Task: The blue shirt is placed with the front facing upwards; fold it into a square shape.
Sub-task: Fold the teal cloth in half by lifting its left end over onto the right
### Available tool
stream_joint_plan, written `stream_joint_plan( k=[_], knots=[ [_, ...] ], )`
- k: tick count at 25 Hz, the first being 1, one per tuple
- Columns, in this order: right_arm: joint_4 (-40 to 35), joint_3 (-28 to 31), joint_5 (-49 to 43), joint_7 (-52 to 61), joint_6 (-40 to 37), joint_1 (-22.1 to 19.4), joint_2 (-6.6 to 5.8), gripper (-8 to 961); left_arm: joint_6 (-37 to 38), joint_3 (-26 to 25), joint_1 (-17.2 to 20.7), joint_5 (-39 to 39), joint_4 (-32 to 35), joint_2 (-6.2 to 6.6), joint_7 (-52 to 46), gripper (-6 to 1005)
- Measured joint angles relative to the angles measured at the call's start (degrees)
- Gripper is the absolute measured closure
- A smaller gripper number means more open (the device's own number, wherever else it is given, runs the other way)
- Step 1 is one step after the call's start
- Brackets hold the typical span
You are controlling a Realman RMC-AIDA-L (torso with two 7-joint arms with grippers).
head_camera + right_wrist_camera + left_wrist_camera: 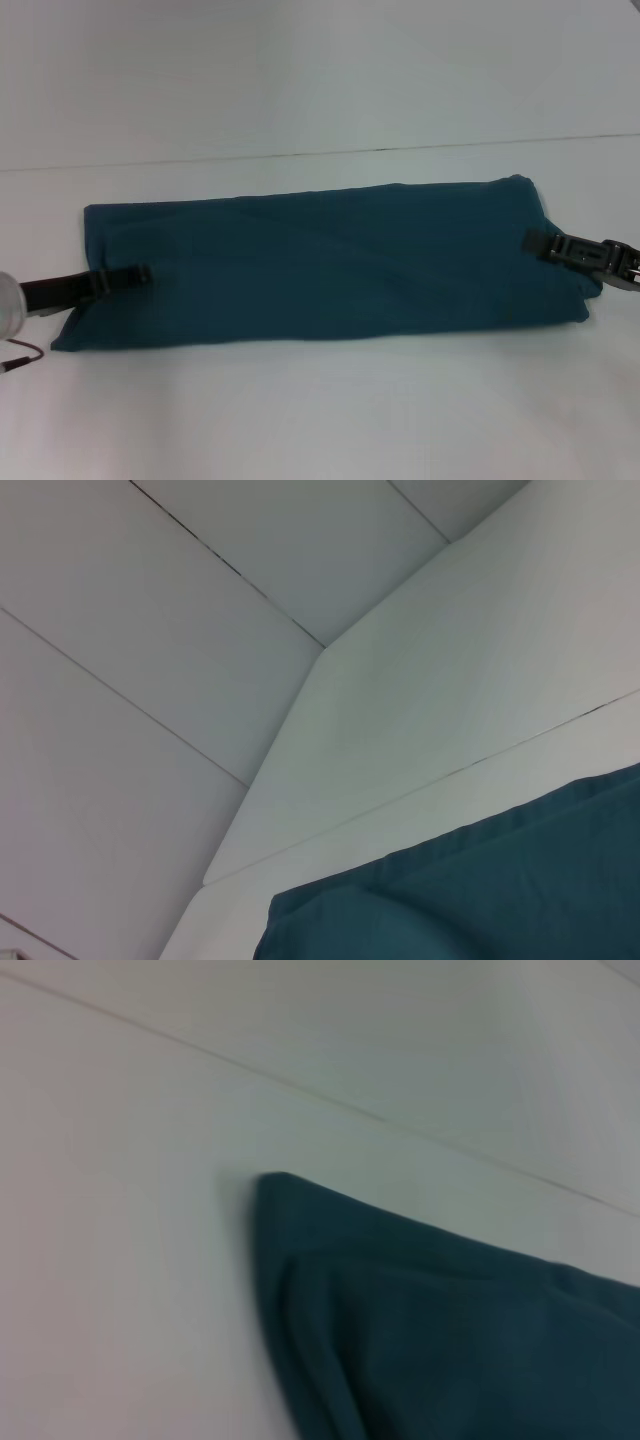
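The blue shirt (320, 265) lies on the white table as a long, plain teal band running left to right, with no lettering showing. My left gripper (140, 275) reaches in low from the left and its tip lies over the shirt's left end. My right gripper (535, 243) comes in from the right and its tip lies over the shirt's right end. A rounded, layered end of the shirt (420, 1330) fills the lower right of the left wrist view. The right wrist view shows another folded edge of the shirt (470, 890) against the table.
The white table (320, 420) extends in front of the shirt and behind it to a thin seam (320, 152). A thin dark cable (20, 357) hangs by my left arm at the frame's left edge. White wall panels (200, 630) fill the upper left of the right wrist view.
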Motion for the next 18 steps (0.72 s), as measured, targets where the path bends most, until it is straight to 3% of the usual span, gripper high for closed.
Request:
stream_joint_plan(
  k=[8,14,18],
  knots=[
    [0.0,0.0,0.1,-0.1,0.0,-0.2,0.0,285,4.0,-0.1,-1.5,-0.6,1.1,-0.5,-1.1,94],
    [0.0,0.0,0.2,-0.3,0.1,-0.4,0.0,285,4.5,2.7,-2.3,-0.3,1.1,-0.11,-1.9,108],
    [0.0,0.0,0.2,-0.3,0.1,-0.4,0.0,284,4.3,3.0,-2.3,-0.3,1.2,-0.09,-1.9,241]
  ],
)
